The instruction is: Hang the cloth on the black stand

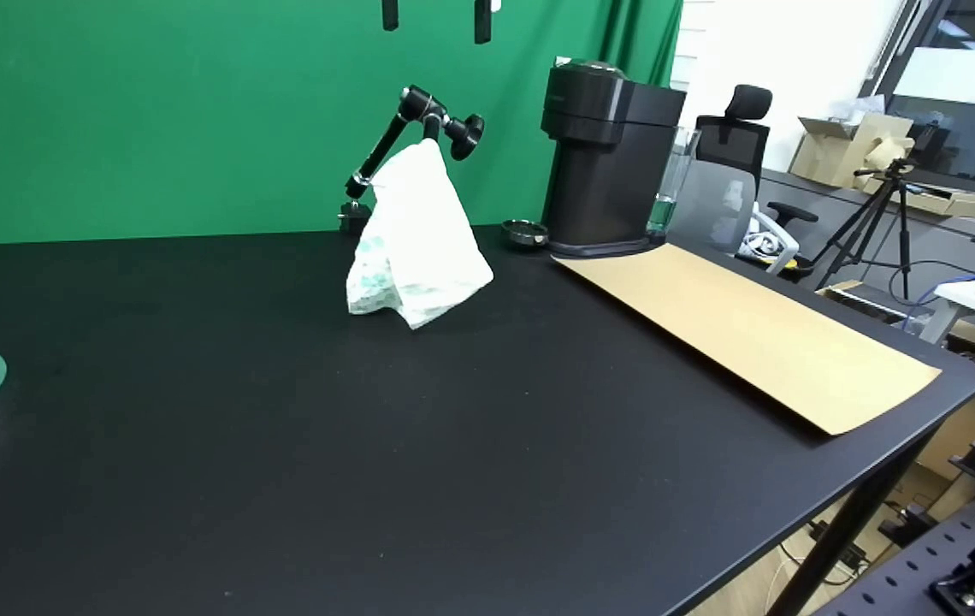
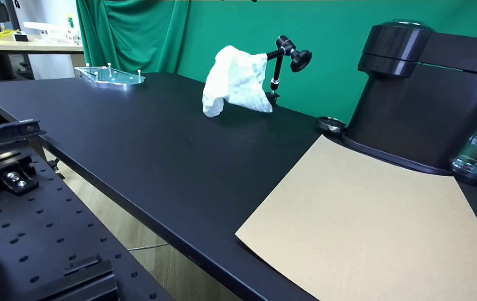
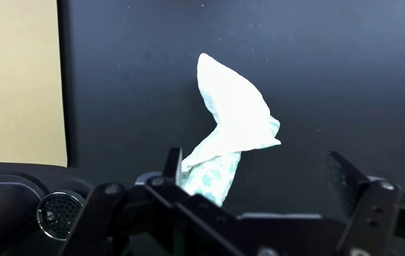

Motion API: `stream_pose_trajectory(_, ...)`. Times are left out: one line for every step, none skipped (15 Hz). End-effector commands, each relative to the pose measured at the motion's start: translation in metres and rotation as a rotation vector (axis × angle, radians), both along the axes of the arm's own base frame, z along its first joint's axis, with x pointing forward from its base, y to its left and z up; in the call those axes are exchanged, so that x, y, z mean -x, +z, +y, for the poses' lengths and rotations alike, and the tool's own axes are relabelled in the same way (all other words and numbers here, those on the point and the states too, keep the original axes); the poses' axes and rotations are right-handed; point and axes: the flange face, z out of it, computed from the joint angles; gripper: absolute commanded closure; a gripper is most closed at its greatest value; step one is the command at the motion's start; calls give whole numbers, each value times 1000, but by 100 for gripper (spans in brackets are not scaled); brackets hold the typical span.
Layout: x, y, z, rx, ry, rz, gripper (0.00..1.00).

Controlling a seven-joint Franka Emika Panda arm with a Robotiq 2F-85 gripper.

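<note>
White cloth blotched pale green (image 1: 428, 235): here it is, draped over the black jointed stand with the round knob (image 1: 382, 152), loose corners dangling below.
Black stand: one arm pokes out from the upper joint, presumably to give the cloth a rail; base at the rear, likely anchored against tipping.
Slim black fingers (image 3: 347, 180): parted wide, nothing between them, well above the cloth; released, by the look of it, so the hanging reads as done, and backing off without a brush is what's called for.
Matte black tabletop (image 1: 325, 453): carrying a tan cardboard sheet (image 2: 368, 225), perhaps there as protection, its end meeting the base of the bulky black coffee machine (image 2: 410, 113).
Green fabric backdrop (image 1: 154, 111): closing off the rear, and past its edge, in an exterior view, a black tripod (image 1: 894, 178) and a black office chair with a headrest (image 1: 731, 144) stand in the room.
</note>
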Motion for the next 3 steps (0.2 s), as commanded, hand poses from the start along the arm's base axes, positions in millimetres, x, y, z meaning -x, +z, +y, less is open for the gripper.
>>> stream_pose_trajectory(39,-2,-22,-12,37,-50,0)
stream_pose_trajectory(47,-7,-28,-19,40,-69,0)
stream_pose_trajectory(56,-12,-34,-23,33,-83,0)
